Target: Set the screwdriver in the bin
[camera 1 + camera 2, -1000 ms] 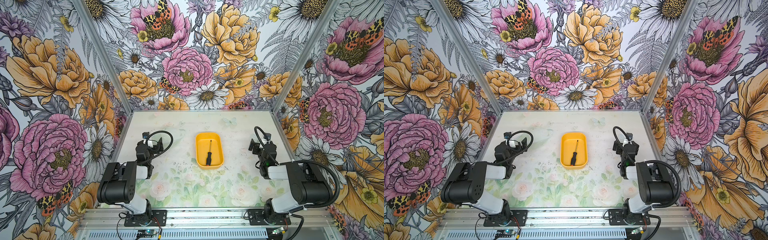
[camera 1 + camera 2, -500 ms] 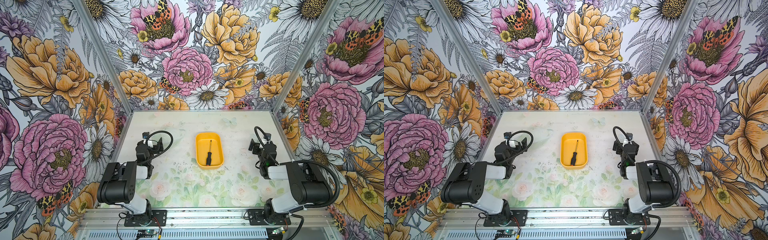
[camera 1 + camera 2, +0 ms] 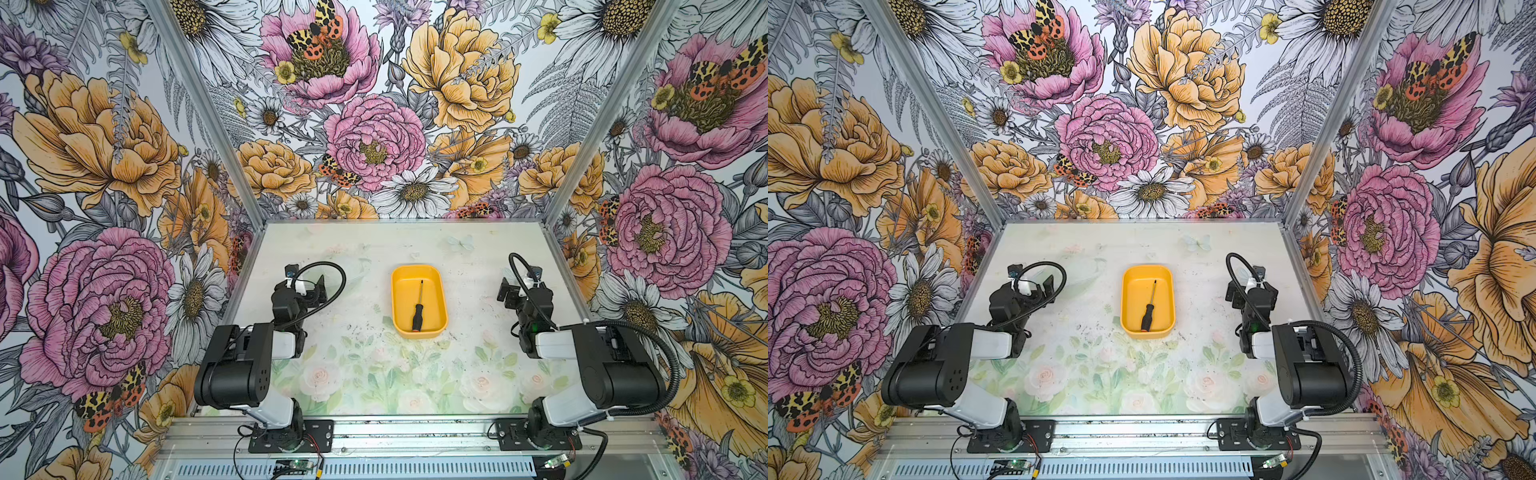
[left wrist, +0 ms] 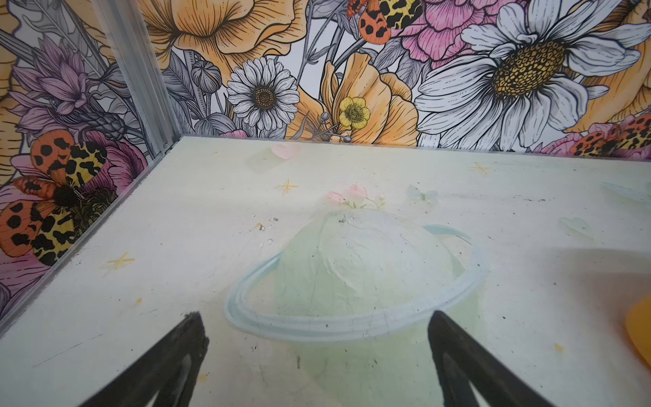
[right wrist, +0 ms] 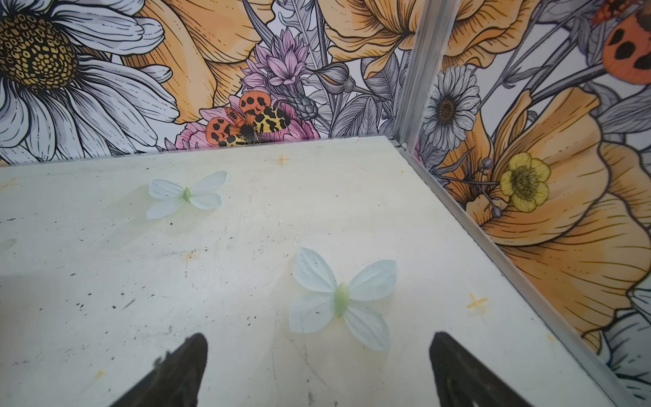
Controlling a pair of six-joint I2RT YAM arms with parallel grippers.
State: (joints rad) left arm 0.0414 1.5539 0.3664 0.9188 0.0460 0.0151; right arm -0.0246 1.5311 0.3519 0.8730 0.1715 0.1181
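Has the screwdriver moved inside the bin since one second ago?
No. In both top views the screwdriver lies at the same place in the bin, handle toward the near wall and tip toward the far wall.

Robot lab cell, floral walls (image 3: 374, 137), aluminium frame (image 3: 415, 432)

A pale floral-printed table (image 3: 374, 374) stands enclosed by bold flower-patterned walls (image 3: 374, 137).

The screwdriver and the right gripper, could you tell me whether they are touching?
Apart. In both top views the screwdriver lies in the bin, with bare table between it and the right gripper, whose jaws stand open and empty.
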